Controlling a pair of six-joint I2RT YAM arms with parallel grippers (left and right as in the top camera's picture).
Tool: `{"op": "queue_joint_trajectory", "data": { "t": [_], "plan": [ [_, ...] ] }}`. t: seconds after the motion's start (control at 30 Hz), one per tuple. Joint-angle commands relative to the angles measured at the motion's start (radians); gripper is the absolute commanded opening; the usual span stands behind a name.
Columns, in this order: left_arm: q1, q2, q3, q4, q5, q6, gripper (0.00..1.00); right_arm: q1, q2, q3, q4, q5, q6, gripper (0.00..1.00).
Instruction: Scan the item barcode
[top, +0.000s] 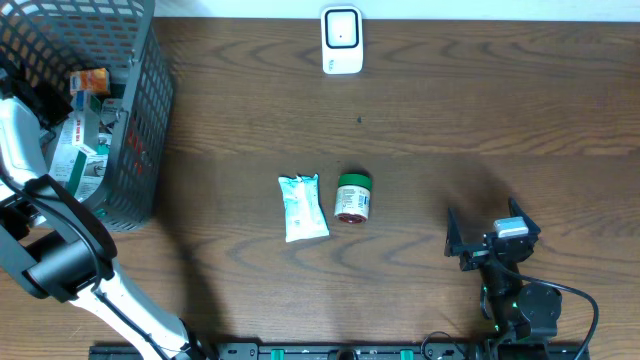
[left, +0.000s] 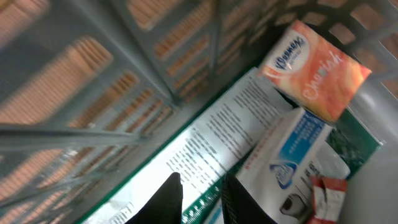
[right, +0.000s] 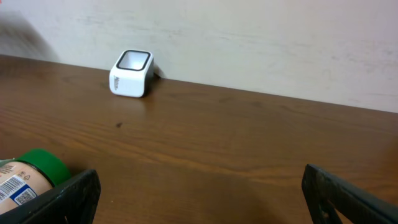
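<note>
Risk on grasping is a slip or a snag on the basket (top: 150, 120) wall, since the left gripper (left: 200, 190) is part open above the packs, holding nothing yet, inside that basket at the back-left corner of the worktop (top: 450, 120); right gripper (right: 199, 180) wide open, empty.

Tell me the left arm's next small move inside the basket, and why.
Probably move the left gripper onto a pack in the grey wire basket and close on it. It is not yet pinched on anything, an orange Kleenex pack rests against the flat white printed package's far corner and could snag, and the white scanner stands far off across the table.
</note>
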Motion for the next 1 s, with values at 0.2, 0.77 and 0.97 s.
{"op": "queue_joint_trajectory", "data": {
  "t": [0.2, 0.77, 0.97],
  "plan": [
    [-0.036, 0.009, -0.005, -0.023, 0.144, -0.024, 0.24, 0.003, -0.004, -0.001, -0.004, 0.003, 0.004, 0.99],
    [-0.031, 0.058, -0.02, 0.009, -0.108, -0.024, 0.11, 0.003, -0.004, -0.001, -0.004, 0.003, 0.004, 0.99],
    [-0.032, 0.083, -0.02, 0.003, -0.046, -0.024, 0.11, 0.003, -0.004, -0.001, -0.003, 0.003, 0.004, 0.99]
  ]
}}
